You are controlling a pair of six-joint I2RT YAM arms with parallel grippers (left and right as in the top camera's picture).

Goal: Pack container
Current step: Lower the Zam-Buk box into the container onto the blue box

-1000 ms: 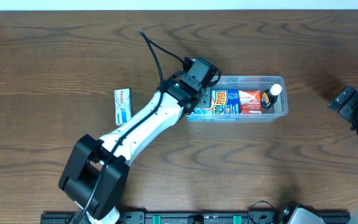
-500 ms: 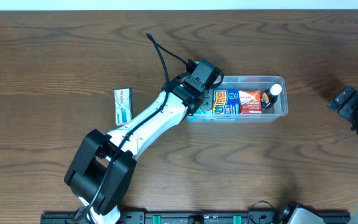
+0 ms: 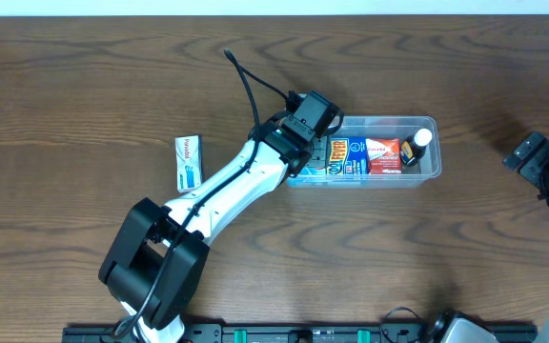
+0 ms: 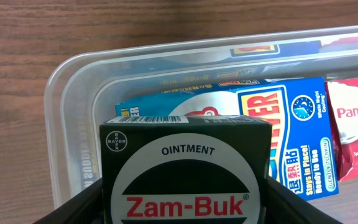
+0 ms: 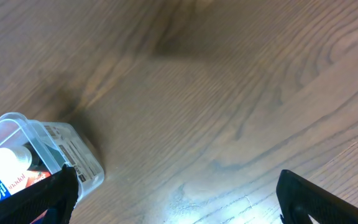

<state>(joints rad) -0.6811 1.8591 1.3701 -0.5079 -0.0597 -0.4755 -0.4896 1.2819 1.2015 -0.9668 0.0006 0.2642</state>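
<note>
The clear plastic container [image 3: 390, 119] lies right of the table's middle, and its left end fills the left wrist view [image 4: 73, 70]. Inside lie a blue patch box [image 3: 347, 157], a red Panadol box [image 3: 384, 154] and a small white-capped bottle [image 3: 417, 145]. My left gripper [image 3: 315, 143] hangs over the container's left end, opening around a dark green Zam-Buk ointment box [image 4: 185, 168] that stands upright between its fingers [image 4: 82, 202]. My right gripper [image 3: 527, 152] is at the far right edge, open over bare wood [image 5: 176, 193], apart from the container.
A white and blue carton [image 3: 189, 160] lies on the table left of the container, beside my left arm. The left arm's cable loops behind the gripper towards the back. The table's far edge meets a white wall.
A second ago the left arm shifted slightly right, bringing the ointment box a little further over the container's left end. The right arm has not moved.
</note>
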